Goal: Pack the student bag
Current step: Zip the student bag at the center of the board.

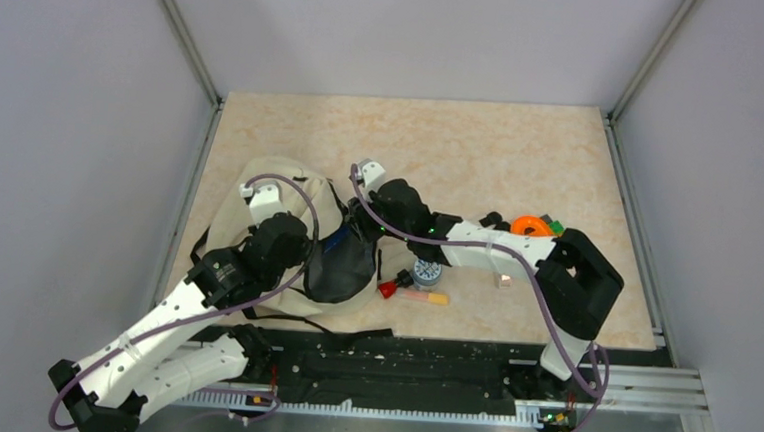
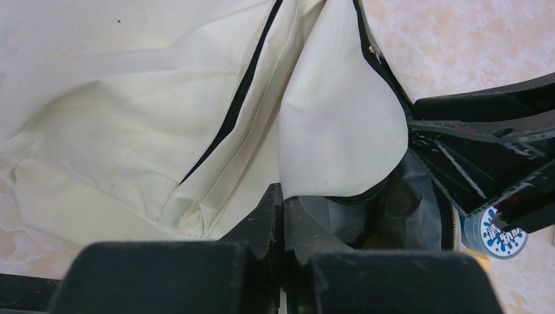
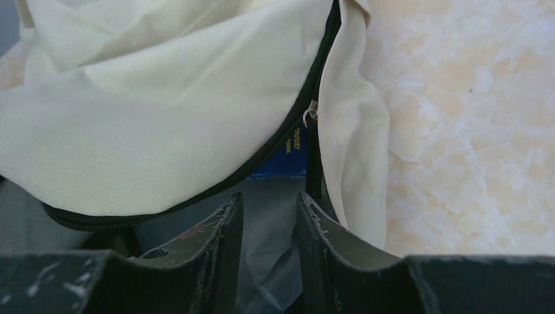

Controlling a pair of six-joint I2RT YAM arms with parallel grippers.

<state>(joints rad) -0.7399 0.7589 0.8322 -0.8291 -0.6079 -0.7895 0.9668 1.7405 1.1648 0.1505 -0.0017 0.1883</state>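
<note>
- L gripper [image 2: 283,199]: fingers pressed together, pinching student bag [image 2: 131,104] fabric at the zipper edge.
- R gripper [image 3: 269,206]: jaws part-spread, gripping nothing, tips at bag's mouth; blue printed item [image 3: 283,163] just ahead, inside.

Blue item [image 3: 283,163] mostly inside student bag [image 3: 163,118]

Top view: light even and diffuse from above; surface [image 1: 482,152] bright, with short soft shadows under both arms. Enclosure rails splayed outward toward the frame edges (wide-angle lens). Left wrist view: student bag [image 2: 131,98] canvas well lit, weave sharp; left pincer [image 2: 283,193] dark, soft-edged in the near foreground. Right wrist view: right pincer [image 3: 269,199] blurred, bag interior dim, surface pale and slightly washed.
</note>
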